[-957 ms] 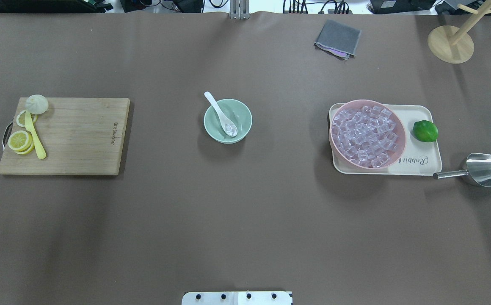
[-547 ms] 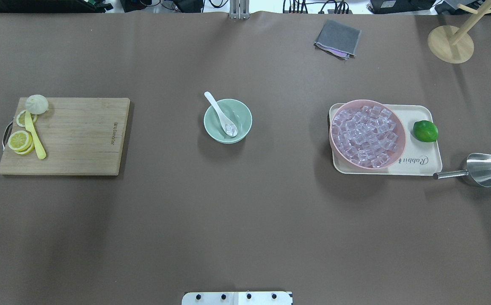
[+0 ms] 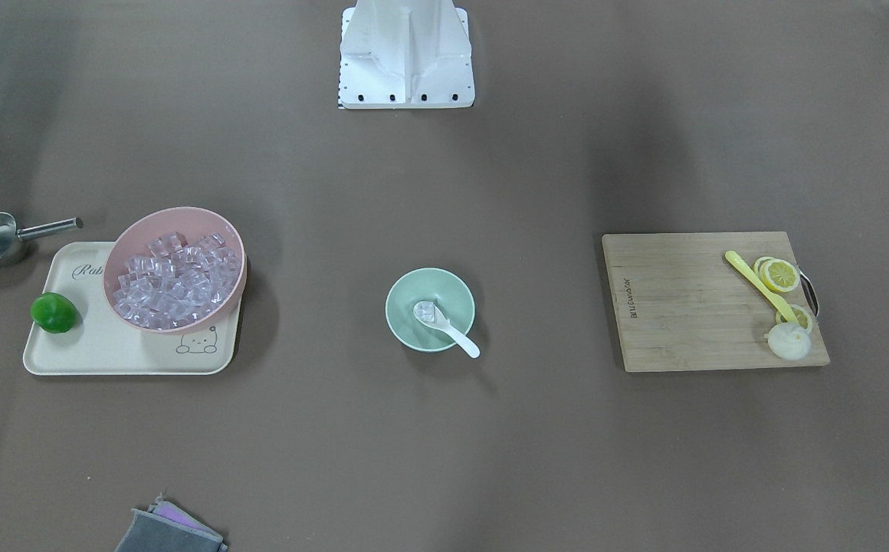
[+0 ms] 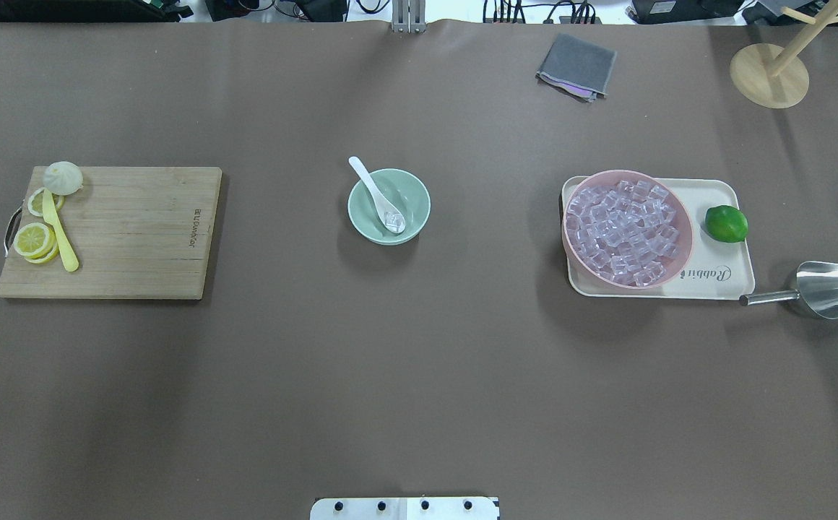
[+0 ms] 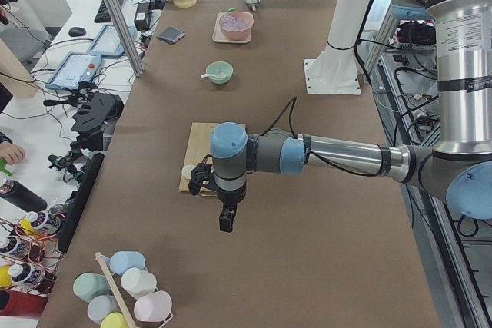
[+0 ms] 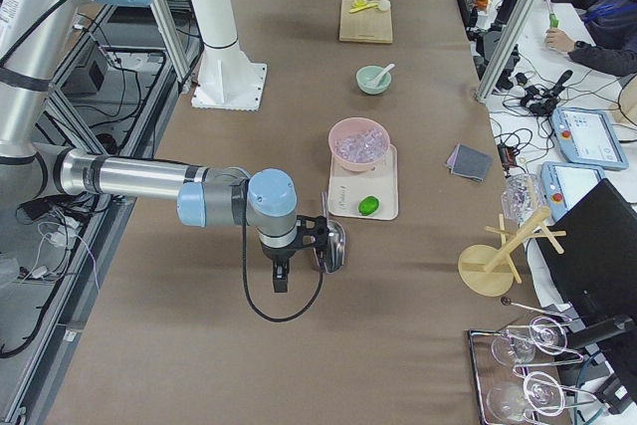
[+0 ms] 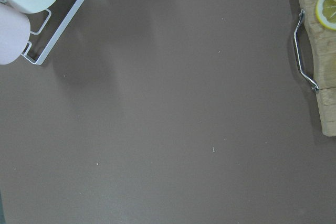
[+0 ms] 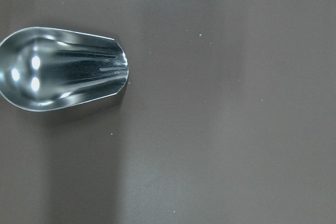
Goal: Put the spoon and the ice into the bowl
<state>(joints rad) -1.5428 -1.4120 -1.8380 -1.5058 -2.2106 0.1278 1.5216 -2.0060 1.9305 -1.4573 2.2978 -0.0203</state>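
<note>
The mint-green bowl (image 4: 413,189) stands at the table's middle; it also shows in the front-facing view (image 3: 448,287). The white spoon (image 4: 374,191) lies in it, scoop down inside and handle over the far-left rim. One clear ice cube (image 4: 392,219) sits in the scoop, as the front-facing view (image 3: 426,310) also shows. My left gripper (image 5: 224,220) hangs over the table's left end beyond the cutting board. My right gripper (image 6: 280,279) hangs over the right end beside the metal scoop. I cannot tell whether either is open or shut.
A pink bowl (image 4: 684,231) full of ice cubes and a lime (image 4: 726,223) sit on a cream tray (image 4: 715,278). A metal scoop (image 4: 822,290) lies right of it. A cutting board (image 4: 137,231) holds lemon slices and a yellow utensil (image 4: 61,238). A grey cloth (image 4: 576,65) lies far back.
</note>
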